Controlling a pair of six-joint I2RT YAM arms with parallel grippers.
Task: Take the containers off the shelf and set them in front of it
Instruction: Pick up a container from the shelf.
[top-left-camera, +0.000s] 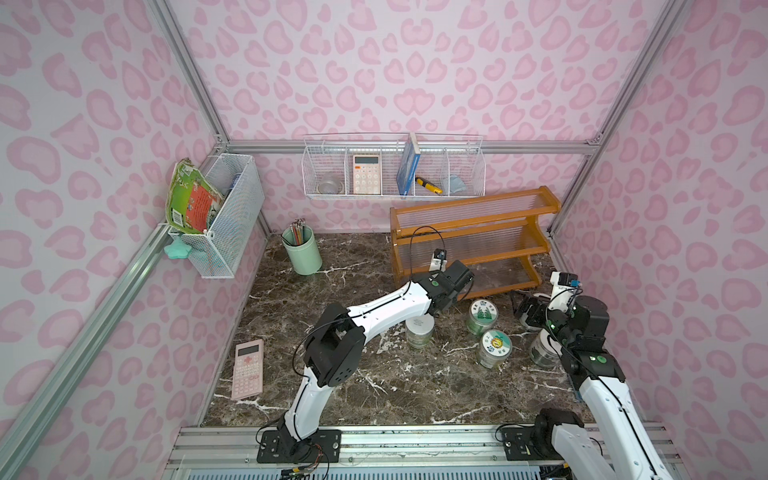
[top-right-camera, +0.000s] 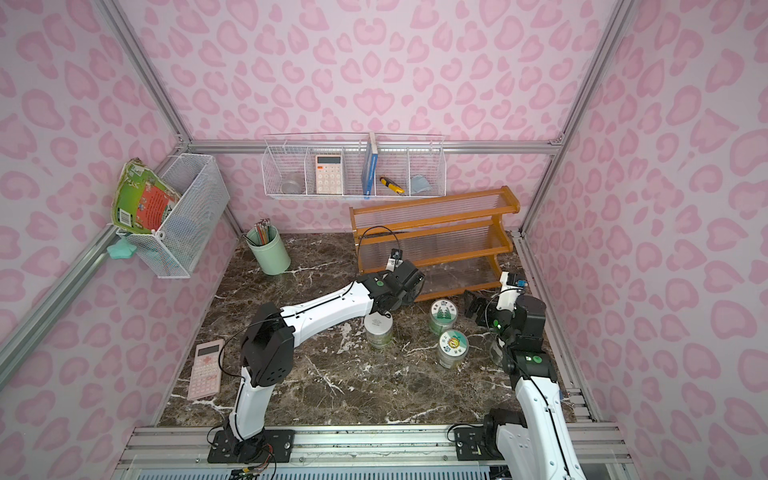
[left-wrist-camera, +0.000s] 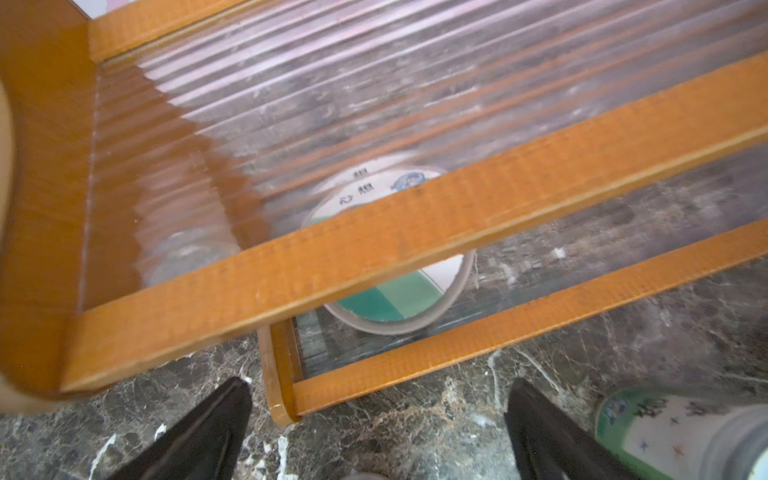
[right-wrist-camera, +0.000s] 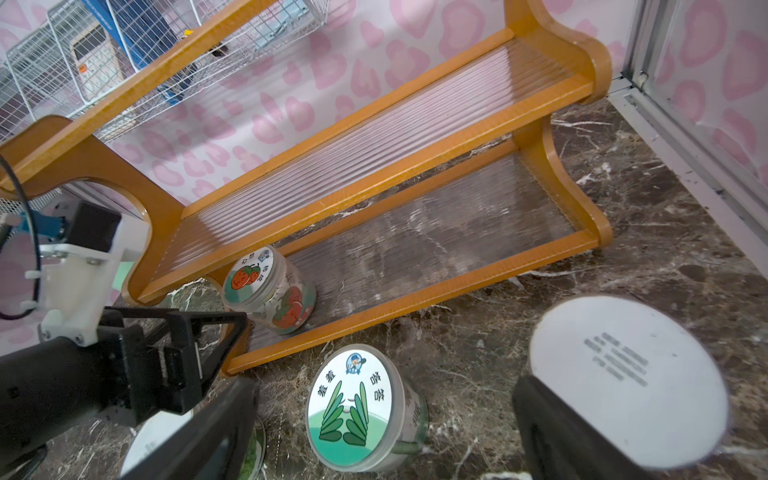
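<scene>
The orange-brown shelf (top-left-camera: 473, 206) (top-right-camera: 432, 206) stands at the back right. One strawberry-lidded container (right-wrist-camera: 266, 291) (left-wrist-camera: 399, 295) rests on its bottom tier near the left end. My left gripper (top-left-camera: 461, 291) (left-wrist-camera: 378, 399) hangs open just in front of that end and hides this jar in both top views. On the marble before the shelf stand a white-lidded jar (top-left-camera: 419, 330), a tree-lidded jar (top-left-camera: 482, 316) (right-wrist-camera: 353, 407) and another green-lidded jar (top-left-camera: 494, 347). A further jar (top-left-camera: 542, 351) is half hidden by my right arm. My right gripper (top-left-camera: 525, 309) (right-wrist-camera: 386, 390) is open and holds nothing.
A mint-green pencil cup (top-left-camera: 302, 253) stands at the back left and a pink calculator (top-left-camera: 248, 369) lies near the left wall. Wire baskets (top-left-camera: 392, 170) hang on the back wall above the shelf. A mesh basket (top-left-camera: 224, 220) hangs on the left wall.
</scene>
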